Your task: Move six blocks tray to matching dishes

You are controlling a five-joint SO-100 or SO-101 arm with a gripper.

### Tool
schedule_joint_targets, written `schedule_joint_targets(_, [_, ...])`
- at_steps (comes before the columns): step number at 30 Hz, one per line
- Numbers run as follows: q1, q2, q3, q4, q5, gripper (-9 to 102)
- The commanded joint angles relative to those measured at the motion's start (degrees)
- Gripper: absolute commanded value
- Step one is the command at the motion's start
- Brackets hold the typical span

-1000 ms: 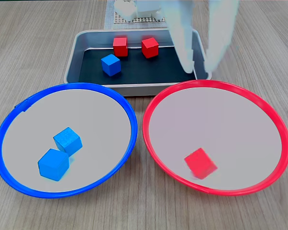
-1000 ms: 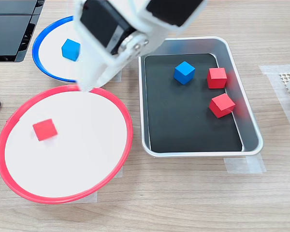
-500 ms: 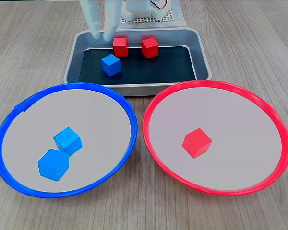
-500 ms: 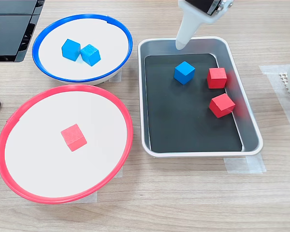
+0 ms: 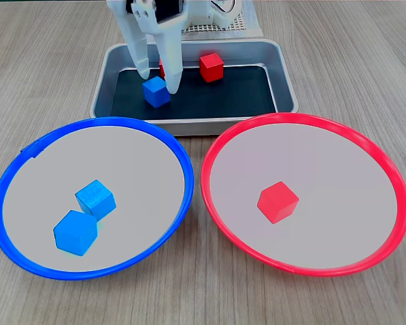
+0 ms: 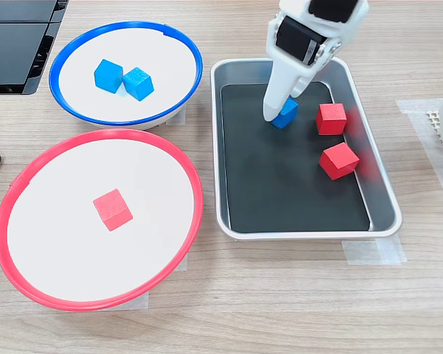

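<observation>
Where taped at its corners, tray [image 6: 380, 221] on pale wood-grain table [image 6: 280, 295].

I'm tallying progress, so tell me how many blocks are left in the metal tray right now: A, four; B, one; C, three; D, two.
C: the tray holds one blue block under the hand and two red blocks.

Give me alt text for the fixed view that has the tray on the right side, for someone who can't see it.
A white robot gripper reaches down into a silver tray, open fingers around a blue block, with two red blocks lying to its right. Left of the tray, a blue-rimmed dish holds two blue blocks, and a red-rimmed dish holds one red block.
</observation>
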Motion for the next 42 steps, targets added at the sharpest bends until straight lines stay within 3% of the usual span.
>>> schedule_joint_targets(1, [-0.2,-0.6,0.3,-1.0,-1.2,19])
schedule_joint_targets(7, [-0.2,-1.3,0.0,-2.5,-1.8,0])
schedule_joint_targets(12, [-3.9,2.6,-6.8,-4.7,8.1,0])
schedule_joint_targets(17, [-8.1,2.9,-17.8,-15.2,20.0,0])
schedule_joint_targets(21, [-8.1,-2.3,-24.0,-20.3,20.6,3])
schedule_joint_targets(24, [-7.1,-6.6,-27.8,-21.6,20.1,18])
schedule_joint_targets(27, [-7.0,-7.0,-27.5,-21.5,18.9,16])
schedule_joint_targets(33, [-7.6,-4.0,-24.5,-17.0,15.9,15])
schedule_joint_targets(35, [-8.7,-2.3,-23.2,-11.5,10.9,3])
schedule_joint_targets(40, [-12.6,1.7,-18.1,5.8,-7.6,0])
schedule_joint_targets(42, [-14.7,3.2,-14.2,6.9,-12.5,0])
